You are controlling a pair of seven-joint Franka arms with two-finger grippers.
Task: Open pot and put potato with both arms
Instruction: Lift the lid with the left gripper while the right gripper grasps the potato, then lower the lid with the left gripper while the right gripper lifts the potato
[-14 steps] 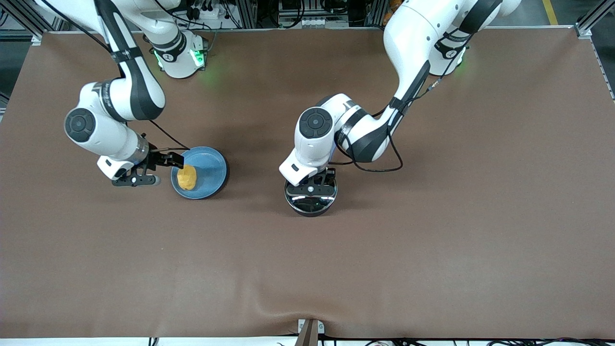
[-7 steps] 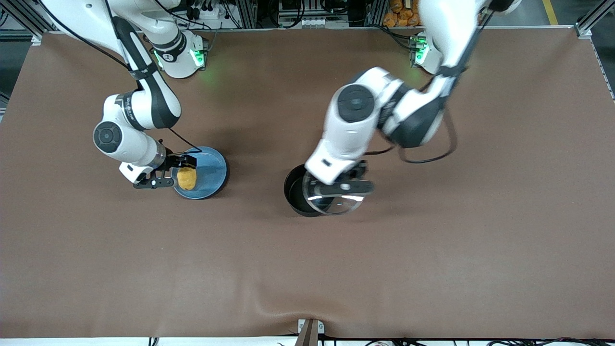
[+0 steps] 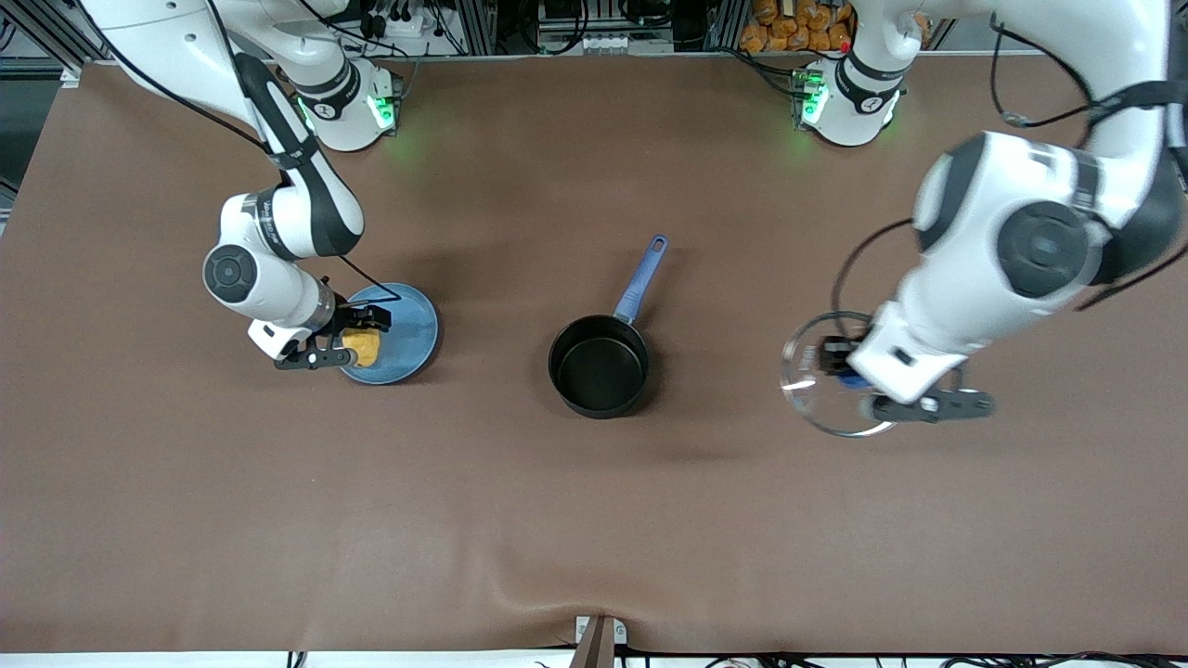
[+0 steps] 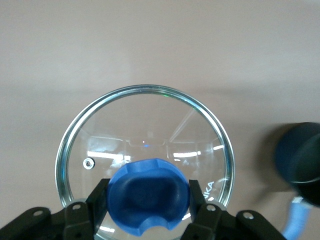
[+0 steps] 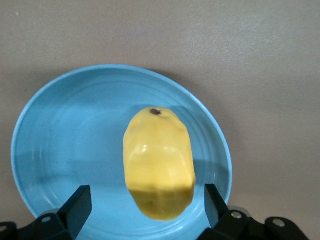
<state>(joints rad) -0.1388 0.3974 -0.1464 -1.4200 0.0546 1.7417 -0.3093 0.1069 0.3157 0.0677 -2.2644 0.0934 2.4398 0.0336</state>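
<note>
The black pot (image 3: 599, 366) stands uncovered mid-table, its blue handle (image 3: 640, 278) pointing toward the robots' bases. My left gripper (image 3: 854, 378) (image 4: 147, 200) is shut on the blue knob (image 4: 147, 192) of the glass lid (image 3: 806, 390) (image 4: 145, 125). It holds the lid in the air over the table toward the left arm's end, away from the pot (image 4: 302, 160). The yellow potato (image 3: 360, 349) (image 5: 159, 162) lies on the light-blue plate (image 3: 408, 320) (image 5: 60, 140). My right gripper (image 3: 355, 338) (image 5: 147, 205) is open, with one finger on each side of the potato.
Brown mat covers the table (image 3: 594, 520). The plate sits toward the right arm's end, the pot in the middle. Both arm bases stand along the edge farthest from the front camera.
The left arm lifted the lid off the pot and swung it toward its own end of the table. The right gripper slid in over the plate to straddle the potato.
</note>
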